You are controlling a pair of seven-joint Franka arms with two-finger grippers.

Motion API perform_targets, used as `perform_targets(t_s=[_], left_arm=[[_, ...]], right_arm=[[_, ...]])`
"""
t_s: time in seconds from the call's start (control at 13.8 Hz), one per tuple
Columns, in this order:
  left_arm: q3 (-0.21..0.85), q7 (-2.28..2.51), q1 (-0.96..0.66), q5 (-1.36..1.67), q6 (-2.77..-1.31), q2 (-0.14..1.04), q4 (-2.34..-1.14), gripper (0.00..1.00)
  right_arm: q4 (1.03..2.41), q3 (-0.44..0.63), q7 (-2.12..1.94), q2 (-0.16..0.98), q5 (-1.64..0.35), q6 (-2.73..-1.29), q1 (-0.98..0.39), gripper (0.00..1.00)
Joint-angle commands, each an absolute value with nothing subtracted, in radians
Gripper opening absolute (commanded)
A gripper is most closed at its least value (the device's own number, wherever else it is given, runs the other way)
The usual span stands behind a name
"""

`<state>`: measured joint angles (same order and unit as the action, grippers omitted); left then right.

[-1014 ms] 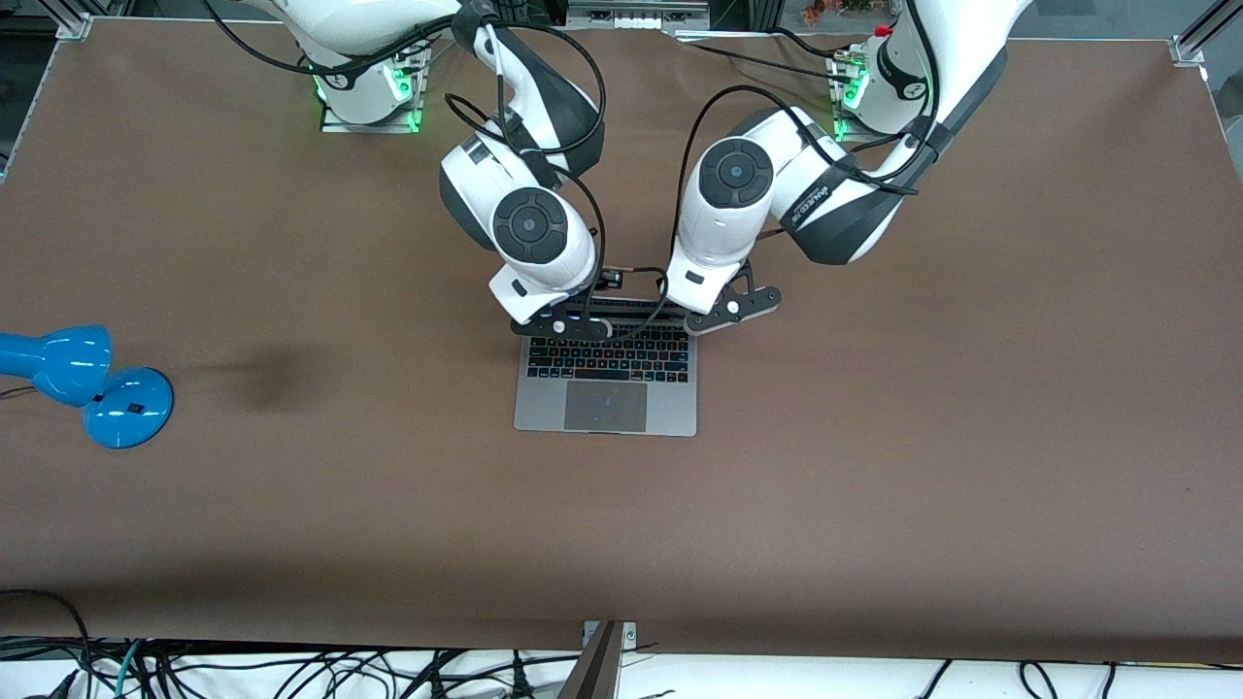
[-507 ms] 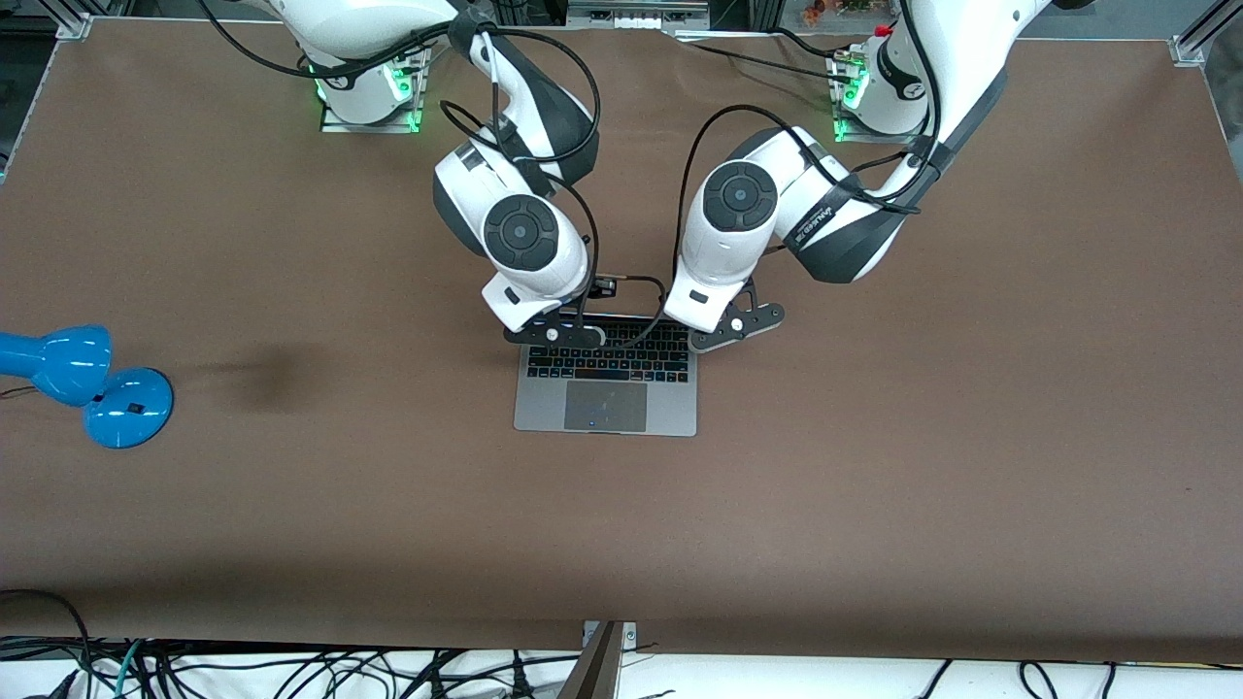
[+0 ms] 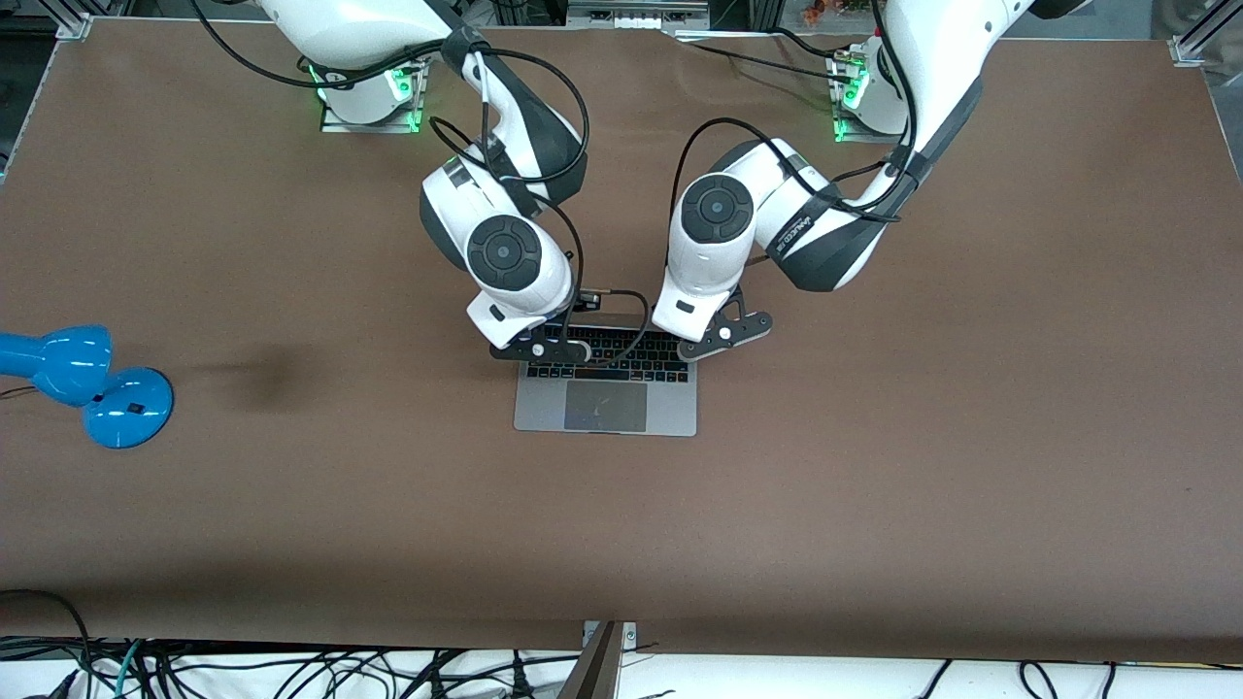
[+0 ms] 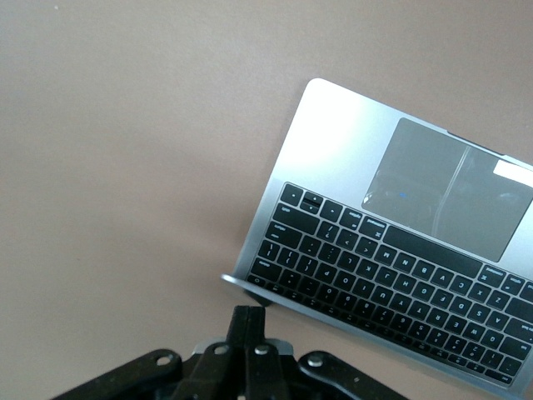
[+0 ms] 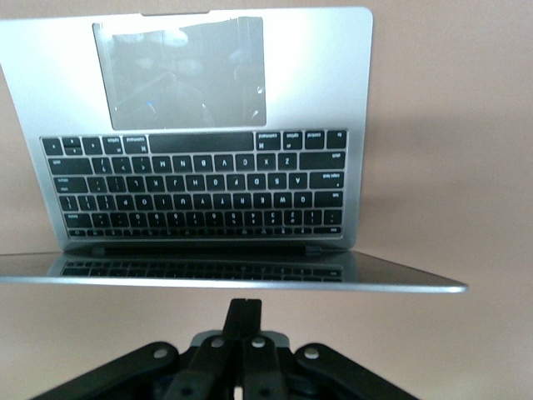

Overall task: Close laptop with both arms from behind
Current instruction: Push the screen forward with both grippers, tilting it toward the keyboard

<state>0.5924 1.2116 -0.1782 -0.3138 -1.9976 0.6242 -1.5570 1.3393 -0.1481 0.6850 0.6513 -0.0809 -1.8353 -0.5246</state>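
— Across the brown table (image 3: 874, 485), what stands?
— Mid-table, the laptop (image 3: 605, 408), lid standing open; a blue lamp (image 3: 83, 383) at the right arm's end, well apart. Wide bare surface lies on all sides.
— Grippers?
— Left gripper (image 4: 247, 333) and right gripper (image 5: 243, 321) sit at the lid's top edge, fingers pressed together.
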Motion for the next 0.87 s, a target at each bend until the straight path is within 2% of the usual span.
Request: perform_targets(t_s=[0.0, 0.29, 0.8], left_arm=[[0.572, 1.215, -0.205, -0.344, -1.973, 0.678, -1.484, 0.0], [0.497, 1.215, -0.262, -0.334, -1.973, 0.698, -1.456, 0.0], [0.489, 1.215, -0.264, -0.342, -1.973, 0.738, -1.413, 0.0]], right_arm=[[1.347, -0.143, 0.667, 0.661, -0.074, -1.881, -0.525, 0.02], [1.347, -0.137, 0.663, 0.67, -0.072, -1.919, -0.526, 0.02], [1.347, -0.112, 0.643, 0.704, -0.072, -1.979, -0.528, 0.0]])
